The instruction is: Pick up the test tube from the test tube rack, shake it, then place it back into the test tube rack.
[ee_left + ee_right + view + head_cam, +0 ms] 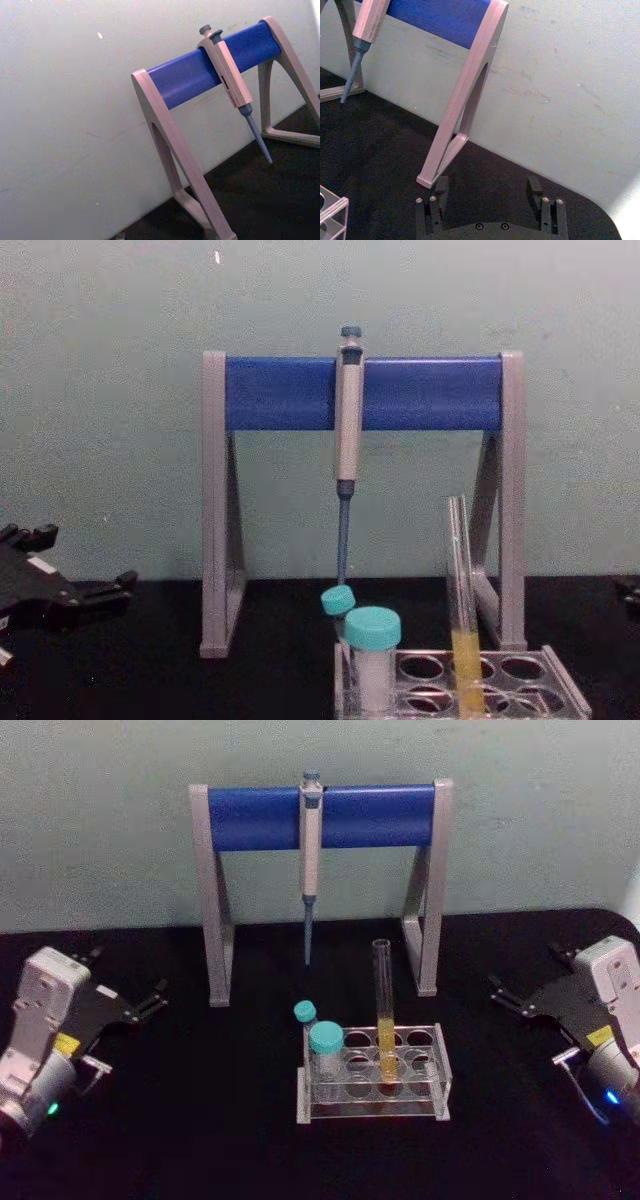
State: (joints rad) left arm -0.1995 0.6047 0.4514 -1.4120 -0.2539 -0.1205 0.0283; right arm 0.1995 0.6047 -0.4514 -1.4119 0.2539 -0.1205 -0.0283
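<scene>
head view puts the test tube (383, 1010) upright in the test tube rack (372, 1112), in a hole of the middle row toward the rack's right half, with yellow-orange liquid in its lower part and its open top well above the rack. two shorter teal-capped tubes (326, 1045) stand in the rack's left end, one behind the other. the rack sits on the black counter (200, 1140), near the middle and toward the front. behind it stands a grey-and-blue stand (260, 817) with a pipette (311, 850) hanging from its blue bar, tip pointing down, against a pale wall.

the left end effector (128, 975) is over the counter's left side, well apart from the rack, its fingers spread and empty. the right end effector (487, 192) is over the counter's right side, also well apart from the rack; the right wrist view shows its two fingers (440, 197) set wide with nothing between them.
</scene>
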